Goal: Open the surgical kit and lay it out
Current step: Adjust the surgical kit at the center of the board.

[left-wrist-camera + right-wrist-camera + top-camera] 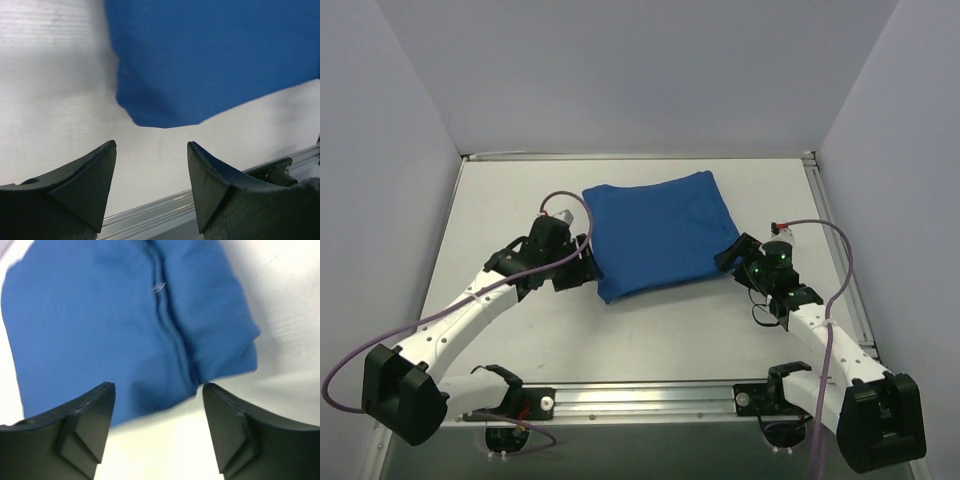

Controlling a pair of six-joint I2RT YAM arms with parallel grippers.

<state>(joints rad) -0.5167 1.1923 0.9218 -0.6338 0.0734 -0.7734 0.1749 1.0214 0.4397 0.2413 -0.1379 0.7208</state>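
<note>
The surgical kit is a closed bundle in a royal-blue cloth wrap (660, 232), lying in the middle of the white table. The mesh tray and the instruments are hidden inside it. My left gripper (582, 262) is open and empty at the bundle's near left corner; the left wrist view shows that rounded corner (160, 107) just ahead of the fingers (92, 170). My right gripper (730, 256) is open and empty at the bundle's right edge. The right wrist view shows the wrap (125, 330) with a folded seam running toward the fingers (227, 420).
The white table (520, 200) is enclosed by grey-white walls at the left, back and right. An aluminium rail (650, 398) runs along the near edge between the arm bases. Purple cables loop from both arms.
</note>
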